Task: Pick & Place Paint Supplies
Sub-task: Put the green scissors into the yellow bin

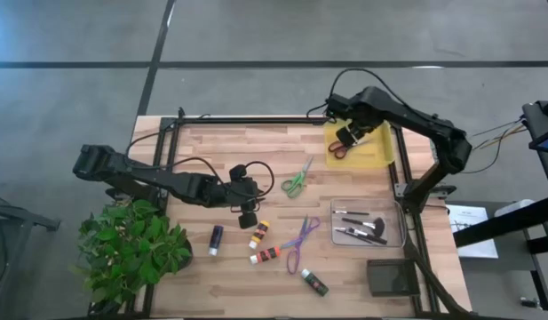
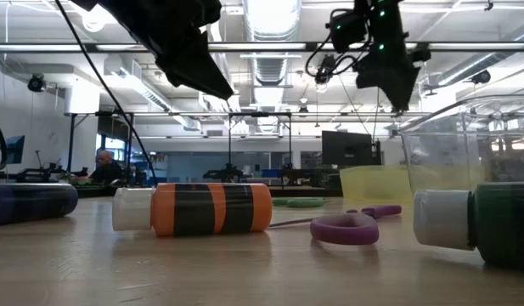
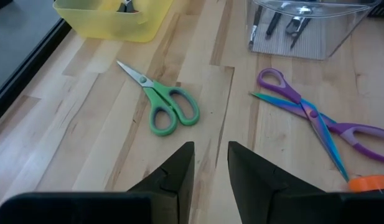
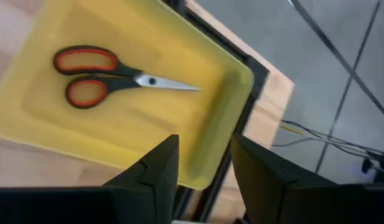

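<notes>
Red-handled scissors [image 4: 107, 74] lie flat on the floor of a yellow tray [image 4: 117, 134] at the table's far right. My right gripper [image 4: 204, 165] hangs open above the tray [image 1: 373, 153], touching nothing. My left gripper [image 3: 210, 167] hovers open, with a narrow gap, over the table's middle [image 1: 248, 216]. Beyond it, green scissors [image 3: 168, 107] and purple scissors [image 3: 316, 118] lie flat on the wood. A purple tube [image 1: 216, 238], a yellow tube [image 1: 258, 234], a red-orange tube [image 1: 266, 256] and a green tube [image 1: 313, 282] lie near the front.
A clear box [image 1: 393, 238] holding dark brushes stands at the right, with a dark block [image 1: 391, 277] in front of it. A leafy potted plant [image 1: 131, 249] fills the near left corner. A black frame [image 1: 247, 118] runs along the table's far edge.
</notes>
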